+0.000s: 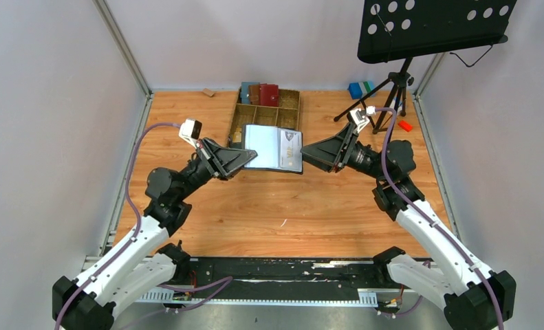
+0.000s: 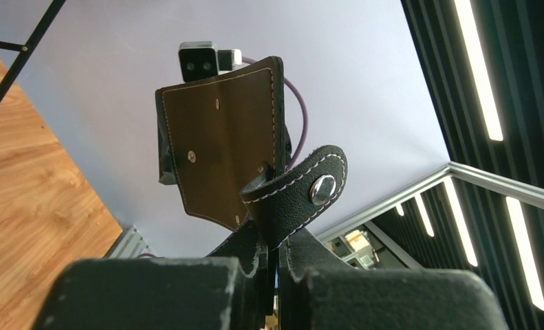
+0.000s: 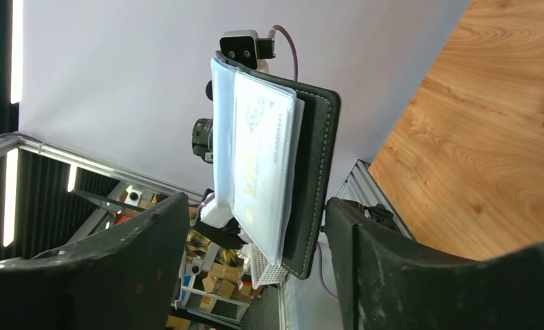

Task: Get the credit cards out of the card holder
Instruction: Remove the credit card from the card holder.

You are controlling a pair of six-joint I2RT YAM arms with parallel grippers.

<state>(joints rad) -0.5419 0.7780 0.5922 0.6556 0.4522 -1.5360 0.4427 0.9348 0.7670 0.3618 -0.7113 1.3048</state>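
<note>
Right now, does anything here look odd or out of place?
Nothing is spilled or broken. The one odd sight: the holder hangs open in mid-air, pinched at its left edge by the left gripper, its tab flopping loose. The right gripper is open at its other edge. A small red piece lies loose by the tripod.

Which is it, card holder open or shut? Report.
Open: the card holder is spread wide, sleeves showing, a card inside; the left gripper clamps its edge.
</note>
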